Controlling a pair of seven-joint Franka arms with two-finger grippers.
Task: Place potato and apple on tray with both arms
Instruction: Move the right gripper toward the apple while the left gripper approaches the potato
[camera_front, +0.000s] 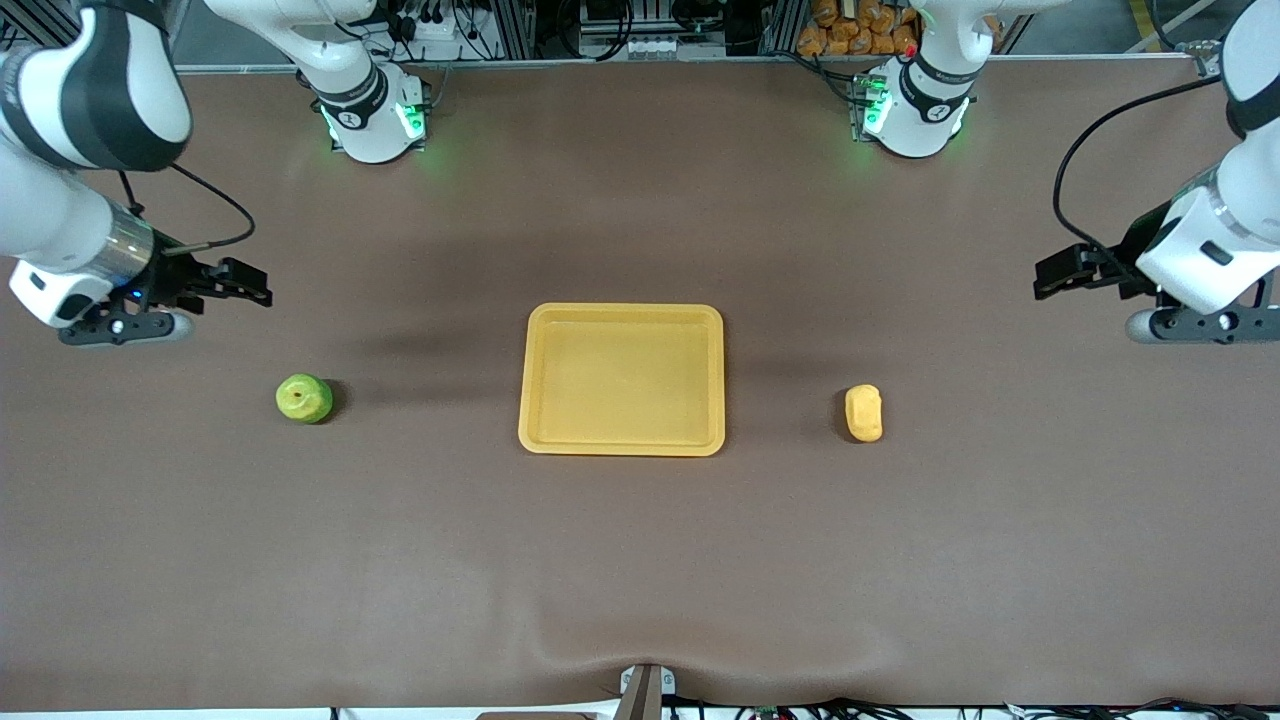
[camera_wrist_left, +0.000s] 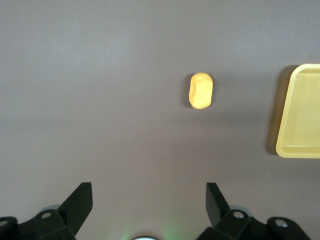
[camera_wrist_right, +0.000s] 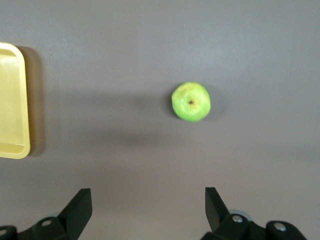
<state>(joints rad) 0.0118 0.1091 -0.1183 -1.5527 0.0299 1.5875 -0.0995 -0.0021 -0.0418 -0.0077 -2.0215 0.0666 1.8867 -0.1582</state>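
Note:
The yellow-orange tray (camera_front: 620, 385) lies empty at the table's middle. The green apple (camera_front: 304, 398) sits on the table beside it toward the right arm's end. The yellow-orange potato (camera_front: 864, 412) lies beside the tray toward the left arm's end. My right gripper (camera_front: 243, 283) is open and empty, up over bare table at its own end, apart from the apple. My left gripper (camera_front: 1063, 272) is open and empty, over bare table at its end, apart from the potato. The left wrist view shows its gripper (camera_wrist_left: 150, 200), the potato (camera_wrist_left: 201, 91) and the tray (camera_wrist_left: 302, 112). The right wrist view shows its gripper (camera_wrist_right: 148, 202), the apple (camera_wrist_right: 191, 102) and the tray (camera_wrist_right: 11, 100).
The brown table cloth (camera_front: 640, 560) spreads wide around the tray. The two arm bases (camera_front: 372, 115) (camera_front: 915, 110) stand along the table's edge farthest from the front camera. A small mount (camera_front: 645, 690) sits at the edge nearest that camera.

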